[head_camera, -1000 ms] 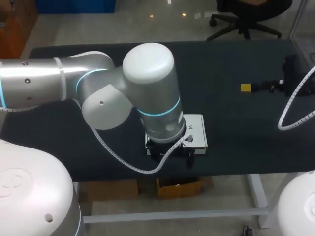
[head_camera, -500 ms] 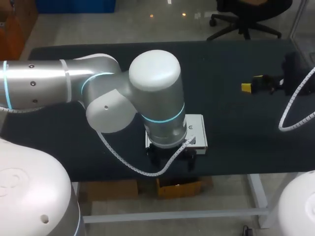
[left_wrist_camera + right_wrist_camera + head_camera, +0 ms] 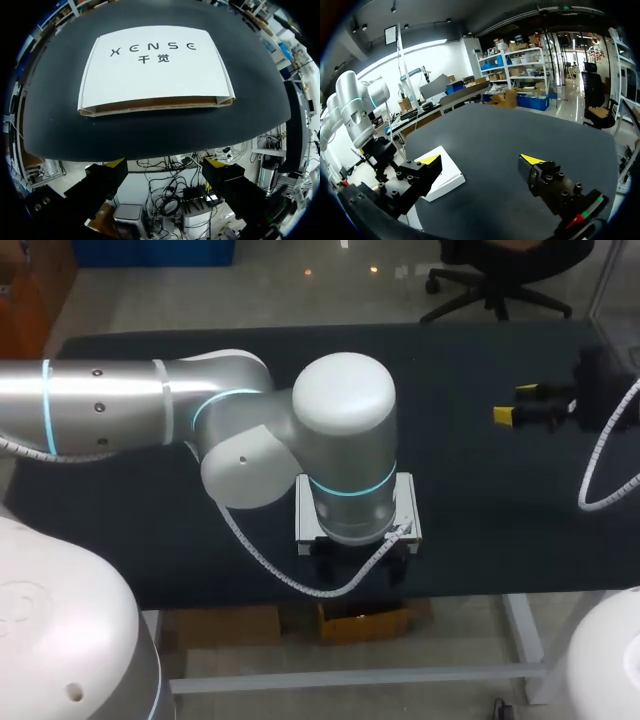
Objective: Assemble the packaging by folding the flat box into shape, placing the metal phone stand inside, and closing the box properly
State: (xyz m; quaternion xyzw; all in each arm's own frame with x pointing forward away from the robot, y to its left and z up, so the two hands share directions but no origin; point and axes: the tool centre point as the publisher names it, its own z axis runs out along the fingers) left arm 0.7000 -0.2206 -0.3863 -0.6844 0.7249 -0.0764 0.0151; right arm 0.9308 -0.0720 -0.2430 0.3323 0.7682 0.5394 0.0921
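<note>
— Box [image 3: 155,67], where is it?
— Flat on the table [image 3: 150,135], just ahead of the left gripper [image 3: 165,162], whose fingers stand spread, holding nothing.
— Right gripper [image 3: 481,160]?
— Spread as well, nothing between its fingers, well apart from the box.

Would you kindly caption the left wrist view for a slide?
Left gripper, open, poised just off the table edge, facing the flat white box.

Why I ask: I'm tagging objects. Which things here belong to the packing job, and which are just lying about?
Job:
- box, flat on the table
- left gripper, open
- right gripper, open
- stand: not in view

Lying about:
- the table itself, and the office chair, cardboard boxes and cables around and below it
</note>
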